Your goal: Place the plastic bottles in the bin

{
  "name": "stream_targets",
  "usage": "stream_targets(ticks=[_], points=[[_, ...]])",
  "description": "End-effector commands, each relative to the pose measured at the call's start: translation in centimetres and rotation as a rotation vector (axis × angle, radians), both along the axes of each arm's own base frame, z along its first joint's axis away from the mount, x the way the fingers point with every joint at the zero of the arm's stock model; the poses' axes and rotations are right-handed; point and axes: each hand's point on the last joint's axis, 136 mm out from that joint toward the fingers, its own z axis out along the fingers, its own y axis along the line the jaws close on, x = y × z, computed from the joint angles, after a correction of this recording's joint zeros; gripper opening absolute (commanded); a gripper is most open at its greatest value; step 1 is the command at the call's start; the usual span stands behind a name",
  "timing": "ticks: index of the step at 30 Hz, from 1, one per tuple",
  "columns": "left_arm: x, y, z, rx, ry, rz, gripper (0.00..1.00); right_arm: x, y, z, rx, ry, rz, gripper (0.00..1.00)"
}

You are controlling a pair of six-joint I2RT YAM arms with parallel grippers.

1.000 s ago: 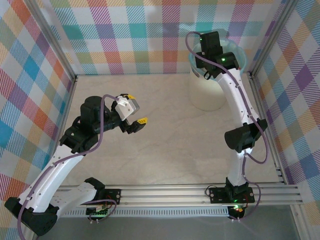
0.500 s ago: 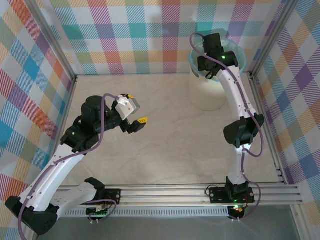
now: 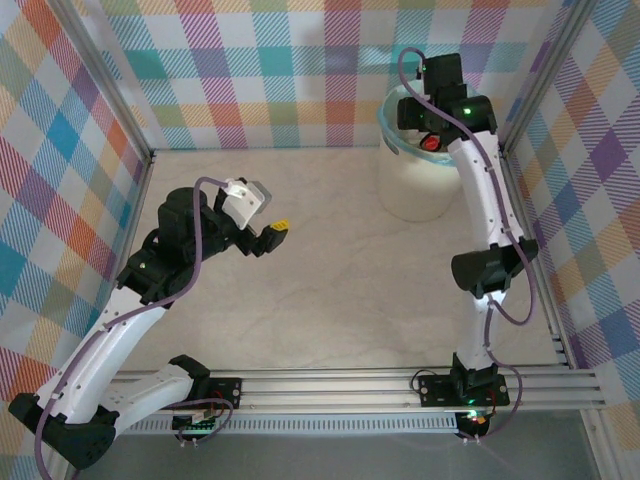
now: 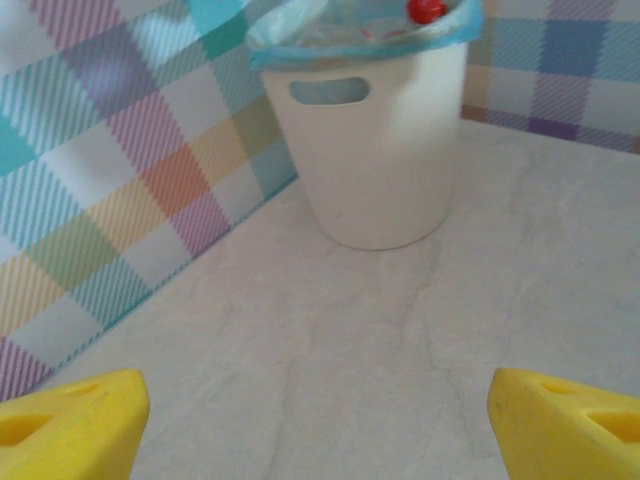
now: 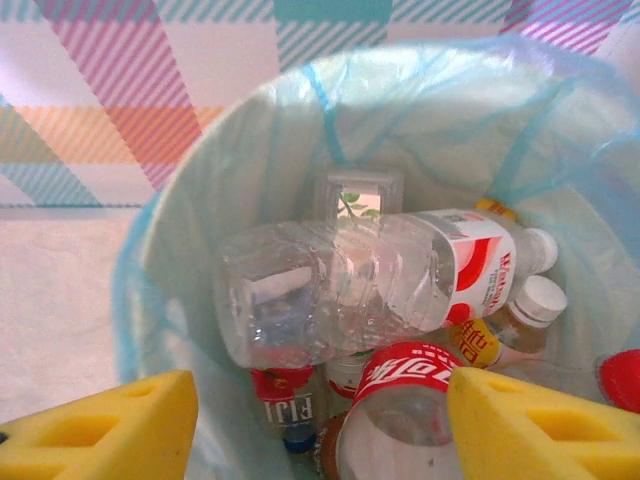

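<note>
Several plastic bottles lie piled inside the bin [image 5: 250, 150], which is lined with a light blue bag. On top is a large clear bottle with a red and white label [image 5: 350, 290]. Under it are a red-labelled cola bottle [image 5: 415, 385] and a Fiji bottle [image 5: 285, 400]. My right gripper [image 5: 320, 430] hangs open just above the pile, holding nothing, and sits over the bin's mouth [image 3: 428, 128]. My left gripper [image 3: 270, 215] is open over the bare table, facing the bin [image 4: 370, 150], its yellow fingers [image 4: 70, 425] wide apart. A red cap [image 4: 427, 10] pokes above the rim.
The white bin [image 3: 415, 190] stands in the far right corner against checked walls [image 3: 250, 70]. The marble-patterned table [image 3: 330, 290] stretches between the arms. A metal rail [image 3: 350, 390] runs along the near edge.
My right gripper has turned a little over the bin, and a red cap now shows inside it. My left gripper has turned and drawn slightly left.
</note>
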Motion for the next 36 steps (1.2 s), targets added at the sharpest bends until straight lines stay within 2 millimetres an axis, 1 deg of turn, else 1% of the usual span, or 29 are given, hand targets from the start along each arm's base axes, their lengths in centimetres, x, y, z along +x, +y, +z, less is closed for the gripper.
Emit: stream_targets(ticks=[1,3,6,9,11,13,14,17,19,20,22,23,25,28,30,34,36], points=[[1.4,3.0,0.3,-0.045,0.066,0.202,0.88,-3.3,0.2,4.8,0.085,-0.085,0.026,0.65],[2.0,4.8,-0.6,-0.060,0.114,0.301,0.90,-4.2,0.1,4.5,0.089,-0.069,0.029,0.64],[3.2,9.0,-2.8,-0.091,0.226,0.523,0.95,-5.9,0.5,4.5,0.140,-0.049,0.052,0.61],[4.0,13.6,-5.4,-0.148,0.386,0.684,0.96,-7.7,1.9,5.2,0.185,-0.057,0.099,0.61],[4.4,16.0,-7.4,-0.194,0.484,0.737,0.98,-9.1,3.5,6.3,0.192,-0.084,0.156,0.63],[5.0,18.0,-9.2,-0.184,0.531,0.811,0.99,-10.3,5.4,7.2,0.193,-0.116,0.218,0.63],[5.3,18.7,-10.0,-0.175,0.544,0.836,1.00,-10.9,6.3,7.6,0.194,-0.132,0.249,0.63],[6.6,21.6,-13.3,-0.187,0.623,0.927,1.00,-12.9,10.0,8.2,0.219,-0.159,0.373,0.64],[7.2,23.7,-16.0,-0.206,0.704,0.978,1.00,-14.3,12.6,8.0,0.249,-0.159,0.465,0.64],[7.2,24.5,-16.9,-0.204,0.732,1.001,1.00,-15.0,13.6,7.9,0.262,-0.158,0.505,0.65],[7.1,26.2,-18.8,-0.147,0.767,1.051,1.00,-16.0,15.3,7.1,0.281,-0.135,0.566,0.65],[6.9,26.9,-19.4,-0.118,0.774,1.074,1.00,-16.4,15.7,6.8,0.289,-0.125,0.583,0.65],[6.2,28.2,-21.2,-0.051,0.812,1.116,1.00,-16.9,16.3,5.6,0.299,-0.096,0.609,0.67],[5.1,29.2,-23.1,-0.029,0.879,1.143,1.00,-17.1,16.4,4.4,0.304,-0.075,0.620,0.68],[4.8,28.8,-24.4,-0.020,0.931,1.123,1.00,-17.2,16.6,4.0,0.307,-0.075,0.629,0.69],[3.4,27.8,-27.5,0.025,1.072,1.067,1.00,-17.6,16.8,3.5,0.308,-0.079,0.659,0.71],[2.8,27.4,-28.7,0.035,1.108,1.047,1.00,-17.6,17.0,3.3,0.305,-0.078,0.670,0.71]])
